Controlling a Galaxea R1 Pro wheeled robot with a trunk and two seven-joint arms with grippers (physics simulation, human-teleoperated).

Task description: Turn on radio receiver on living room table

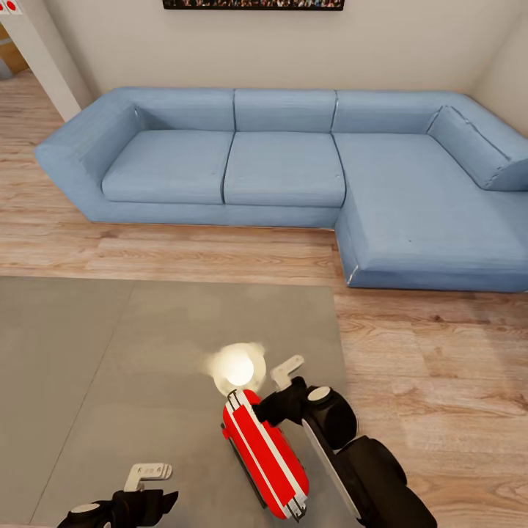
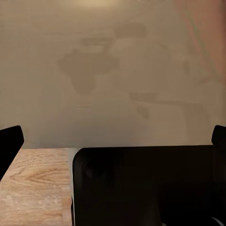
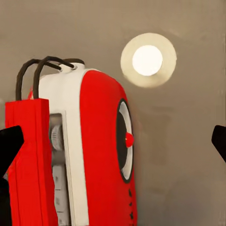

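Blue L-shaped fabric sofa (image 1: 293, 169) lines the beige far wall across a strip of light wood plank floor (image 1: 440, 381), under the lower edge of a dark framed crowd photo (image 1: 253, 4). Nearer, the large flat grey table (image 1: 110, 367) carries a bright round lamp reflection (image 1: 236, 368), and just beside that glare lies the small red oblong radio receiver with white stripes (image 1: 264, 455), its far end touching or nearly touching the right gripper (image 1: 282, 385). The right wrist view shows that gripper's dark fingertips (image 3: 9, 146) spread wide, with the radio's dial face and red knob (image 3: 128, 139) between them but not clamped. The left gripper (image 1: 147, 484) hovers low at the table's near edge, fingers apart and empty; its wrist view shows the grey tabletop meeting wood floor.
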